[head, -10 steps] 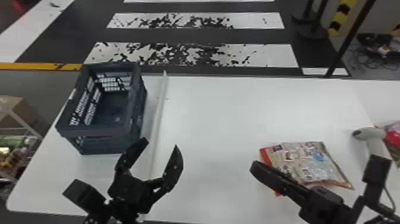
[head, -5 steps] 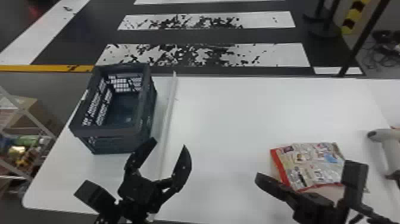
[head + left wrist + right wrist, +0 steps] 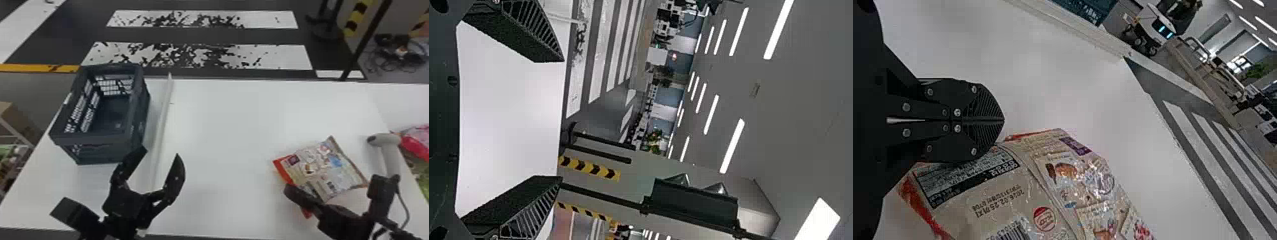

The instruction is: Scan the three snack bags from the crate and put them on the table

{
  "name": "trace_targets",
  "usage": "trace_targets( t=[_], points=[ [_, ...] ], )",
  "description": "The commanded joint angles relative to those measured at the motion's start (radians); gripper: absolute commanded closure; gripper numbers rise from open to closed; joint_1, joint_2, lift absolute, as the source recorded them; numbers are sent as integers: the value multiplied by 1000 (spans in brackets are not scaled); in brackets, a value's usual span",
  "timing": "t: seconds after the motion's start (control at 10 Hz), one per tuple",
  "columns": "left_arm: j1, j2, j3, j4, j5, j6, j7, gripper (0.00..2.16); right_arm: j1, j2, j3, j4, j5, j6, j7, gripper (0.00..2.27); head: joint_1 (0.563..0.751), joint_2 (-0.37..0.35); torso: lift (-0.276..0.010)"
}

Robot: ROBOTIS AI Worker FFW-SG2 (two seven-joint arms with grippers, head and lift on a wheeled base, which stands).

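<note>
In the head view, the snack bag (image 3: 332,166) has turned on the counter (image 3: 229,143) since the earlier frames, near the handheld scanner (image 3: 384,140); the crate (image 3: 99,140) sits well apart. In the left wrist view, the left hand (image 3: 562,120) has its fingers apart, holding nothing. In the right wrist view, the right hand (image 3: 1003,120) is closed on itself beside the bag, whose barcode (image 3: 1010,233) faces up, probably ready for scanning.

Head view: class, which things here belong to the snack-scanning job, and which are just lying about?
Part of the job:
snack bag
handheld scanner
slatted crate
white table

Just lying about:
cable tangle on the floor
cardboard box at the left edge

The pink packet by the scanner: cannot tell.
</note>
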State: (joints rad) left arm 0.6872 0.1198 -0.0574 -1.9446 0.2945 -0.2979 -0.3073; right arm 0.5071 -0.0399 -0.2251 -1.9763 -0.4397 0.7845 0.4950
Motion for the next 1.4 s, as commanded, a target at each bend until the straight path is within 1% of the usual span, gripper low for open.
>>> trace_targets(
  t=[0.0,0.2,0.3,0.4,0.5,0.6,0.7,0.8,0.9,1.0,1.1,1.2,1.3],
  points=[
    [-2,-2,1,4,0,-3,0,26,17,0,-69,7,-51,6,11,2159,695,-17,-94],
    [-5,-2,-1,7,0,-3,0,26,25,0,-131,24,-74,13,16,2159,695,-78,-94],
    [-5,-2,-1,9,0,-6,0,26,30,0,-177,30,-109,28,30,2159,695,-93,-94],
    [-5,-3,-2,13,0,-19,0,26,48,0,-224,8,-175,117,69,2159,695,-124,-94],
    [-11,-3,-5,21,0,-19,7,26,97,11,-237,-90,-205,157,69,2159,695,-142,-94],
    [-12,-5,-13,24,0,-19,10,26,108,20,-249,-180,-211,194,68,2159,695,-143,-94],
    [-11,-3,-16,23,0,-25,11,26,87,18,-255,-239,-205,203,50,2159,695,-136,-94],
    [2,-3,-16,23,0,-49,11,26,27,18,-246,-257,-160,206,39,2159,695,-135,-94],
    [14,-2,-15,21,0,-71,11,26,-27,12,-195,-254,-74,154,4,2159,695,-135,-94],
    [25,0,-7,21,0,-108,11,26,-73,8,-128,-228,16,59,-46,2159,695,-136,-94],
    [31,0,10,21,0,-105,11,29,-127,-15,-68,-145,81,-24,-98,2159,695,-133,-94],
    [37,0,24,21,0,-105,16,29,-153,-31,-23,-68,113,-107,-127,2159,695,-125,-94],
    [38,-2,31,21,0,-105,17,29,-159,-46,13,2,136,-224,-164,2159,695,-112,-94]
  ],
)
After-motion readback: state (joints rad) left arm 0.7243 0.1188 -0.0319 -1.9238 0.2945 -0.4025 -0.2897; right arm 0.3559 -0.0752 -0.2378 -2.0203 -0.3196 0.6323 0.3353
